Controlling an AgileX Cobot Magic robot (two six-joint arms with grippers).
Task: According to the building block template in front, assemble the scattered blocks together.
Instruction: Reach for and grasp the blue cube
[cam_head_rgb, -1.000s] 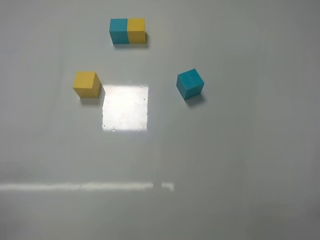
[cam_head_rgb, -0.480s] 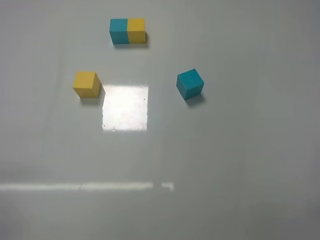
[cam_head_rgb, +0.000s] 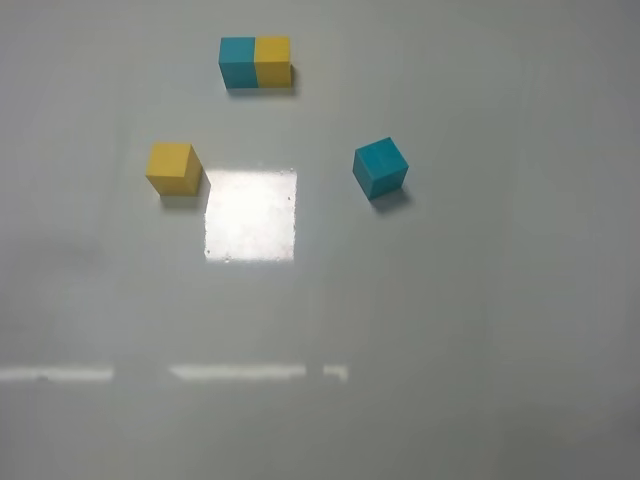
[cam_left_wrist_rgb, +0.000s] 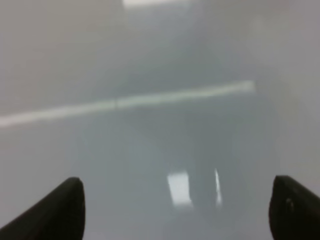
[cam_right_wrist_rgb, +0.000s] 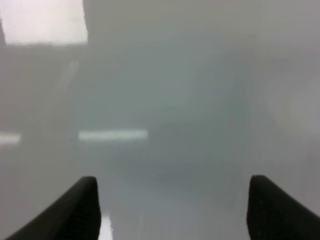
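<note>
The template bar (cam_head_rgb: 255, 62), teal on the left and yellow on the right, lies at the far side of the table in the exterior high view. The loose yellow cube (cam_head_rgb: 173, 168) sits to the left of a bright glare patch. The loose teal cube (cam_head_rgb: 380, 167) sits to the right, turned at an angle. Neither arm shows in the exterior view. The left gripper (cam_left_wrist_rgb: 175, 210) is open, its two dark fingertips wide apart over bare table. The right gripper (cam_right_wrist_rgb: 172, 207) is open too, also over bare table. No cube shows in either wrist view.
The table (cam_head_rgb: 450, 320) is a glossy grey-white surface. A square light reflection (cam_head_rgb: 250, 215) lies between the two loose cubes. A thin bright reflected strip (cam_head_rgb: 235, 373) runs across the near part.
The cubes have not moved. A dark gap has appeared in the bright strip at the near left, and a faint shadow shows on the left of the table.
</note>
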